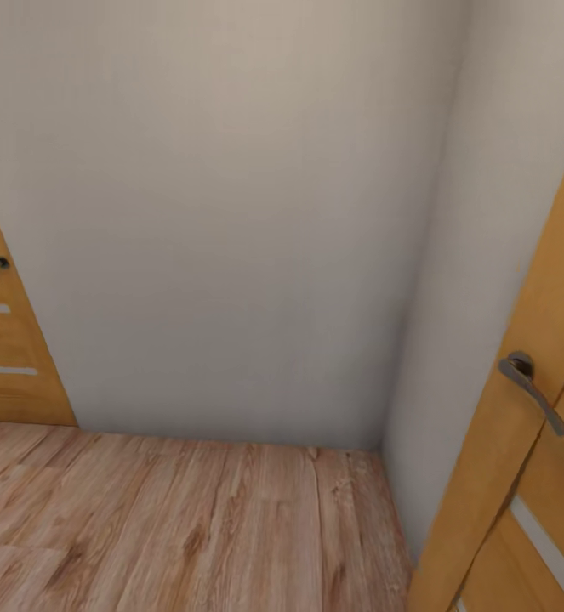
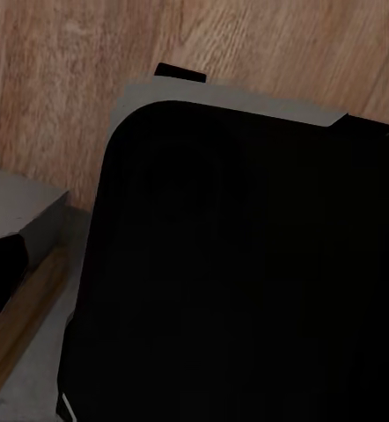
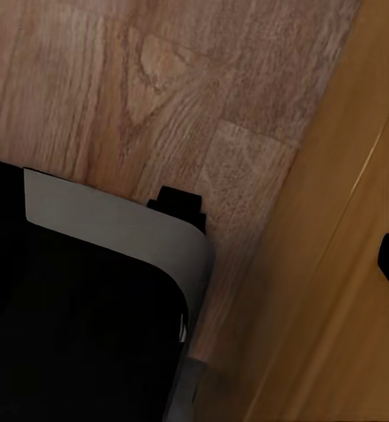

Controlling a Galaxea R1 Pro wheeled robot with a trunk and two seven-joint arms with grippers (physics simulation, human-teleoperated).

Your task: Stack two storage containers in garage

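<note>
I face a corner of a wood-floored hallway. The two storage containers, the living room and the garage are out of view. Both wrist views look down at my own black base with its grey rim [image 2: 247, 264] [image 3: 80, 325] over the light wood-plank floor [image 2: 247, 44] [image 3: 115, 88].
A plain cream wall [image 1: 230, 212] stands close ahead and meets a side wall [image 1: 452, 297] at the right. An orange-brown door [image 1: 528, 382] with a grey lever handle [image 1: 532, 391] is very near on my right, also beside the base [image 3: 335, 264]. Another such door [image 1: 9, 340] stands at the left.
</note>
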